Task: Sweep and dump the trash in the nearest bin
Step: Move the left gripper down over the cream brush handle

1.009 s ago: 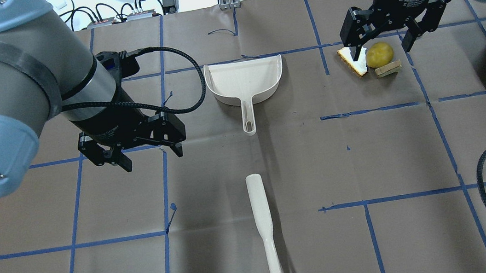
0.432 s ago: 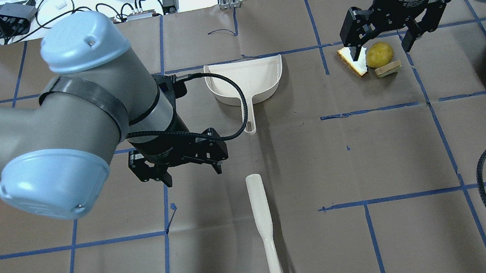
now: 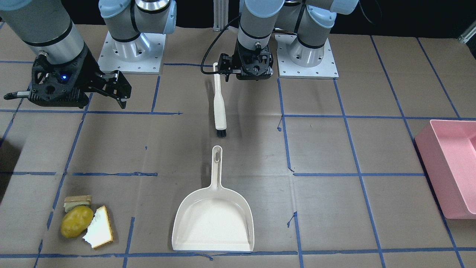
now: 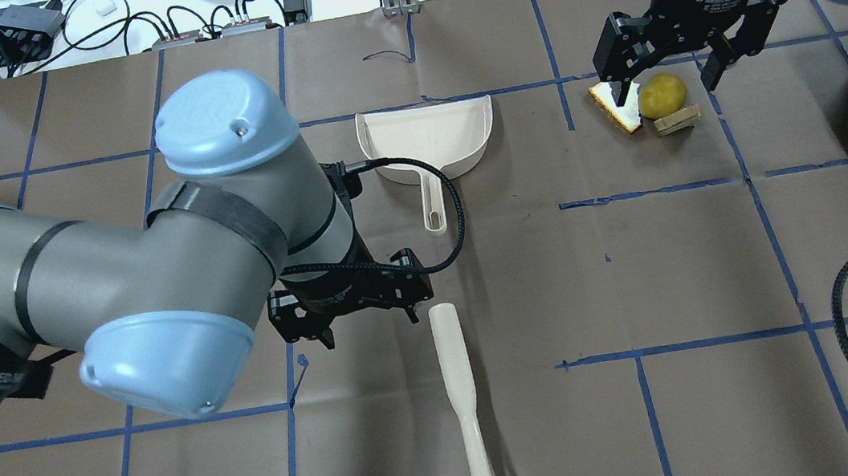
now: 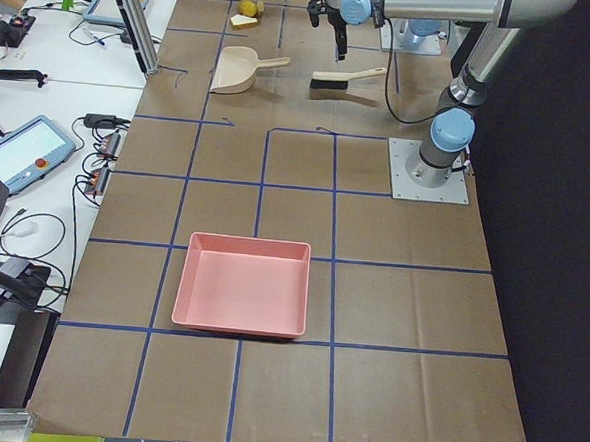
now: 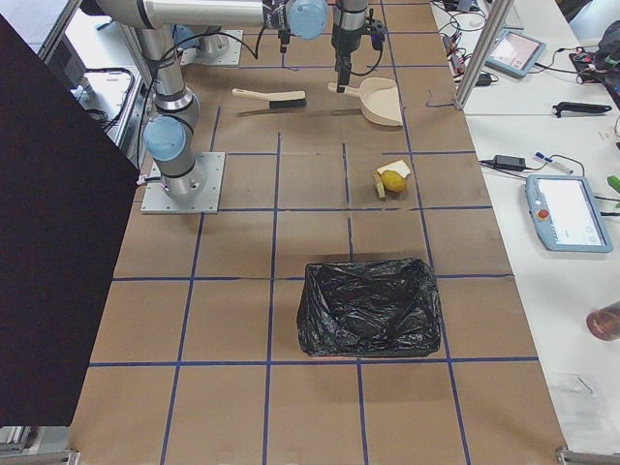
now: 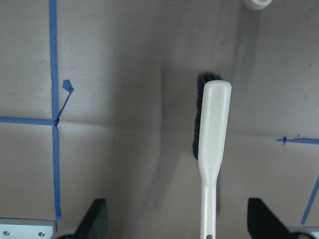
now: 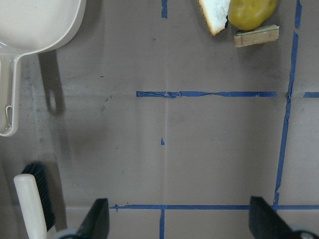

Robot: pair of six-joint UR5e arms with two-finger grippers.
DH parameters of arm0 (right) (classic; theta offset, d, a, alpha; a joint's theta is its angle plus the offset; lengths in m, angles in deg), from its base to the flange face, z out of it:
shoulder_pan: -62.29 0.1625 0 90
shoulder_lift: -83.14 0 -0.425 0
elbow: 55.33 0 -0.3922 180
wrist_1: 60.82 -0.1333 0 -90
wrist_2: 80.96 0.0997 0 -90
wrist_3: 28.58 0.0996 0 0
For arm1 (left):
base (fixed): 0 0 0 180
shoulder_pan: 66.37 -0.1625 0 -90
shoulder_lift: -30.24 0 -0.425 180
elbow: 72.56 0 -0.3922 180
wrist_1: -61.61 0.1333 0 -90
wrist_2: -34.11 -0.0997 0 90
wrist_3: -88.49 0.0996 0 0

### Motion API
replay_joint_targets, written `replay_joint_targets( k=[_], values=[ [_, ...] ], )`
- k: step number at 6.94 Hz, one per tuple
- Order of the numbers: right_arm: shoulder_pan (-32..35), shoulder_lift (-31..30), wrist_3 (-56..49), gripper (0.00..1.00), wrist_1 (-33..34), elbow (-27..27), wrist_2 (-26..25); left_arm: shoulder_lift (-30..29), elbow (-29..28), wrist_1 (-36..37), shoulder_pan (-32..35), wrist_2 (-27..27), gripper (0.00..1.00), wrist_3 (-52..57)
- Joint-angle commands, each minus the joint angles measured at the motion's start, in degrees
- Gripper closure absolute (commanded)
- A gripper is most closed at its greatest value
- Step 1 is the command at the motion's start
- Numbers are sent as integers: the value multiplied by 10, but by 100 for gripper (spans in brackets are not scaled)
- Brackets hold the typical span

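Now the left arm [image 4: 151, 255] has swung inward, its open-jawed left gripper [image 4: 364, 324] hanging above and just beside the brush [image 4: 451, 356] (a grasp looks next). Right gripper [image 4: 665, 83], also spread open, hovers over bare table short of the trash. Black-lined bin [image 6: 368, 305] sits nearer that trash than the pink bin [image 3: 453, 171]. Dustpan [image 4: 428, 140] lies untouched beyond the brush, nothing blocking. Potato [image 4: 661, 95], bread slice [image 4: 618, 107] and sandwich chunk [image 4: 677, 120] huddle together, touching.
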Motion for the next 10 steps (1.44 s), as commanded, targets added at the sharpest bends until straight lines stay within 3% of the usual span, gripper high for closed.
replay_joint_targets(
  k=[1,4,10],
  values=[
    [0,0,0,0,0,0,1,-55,23,89,68,-6,0,-15],
    [0,0,0,0,0,0,0,-65,88,146,103,-34,1,-91],
    [0,0,0,0,0,0,0,-103,118,196,189,-25,4,-232]
  ],
)
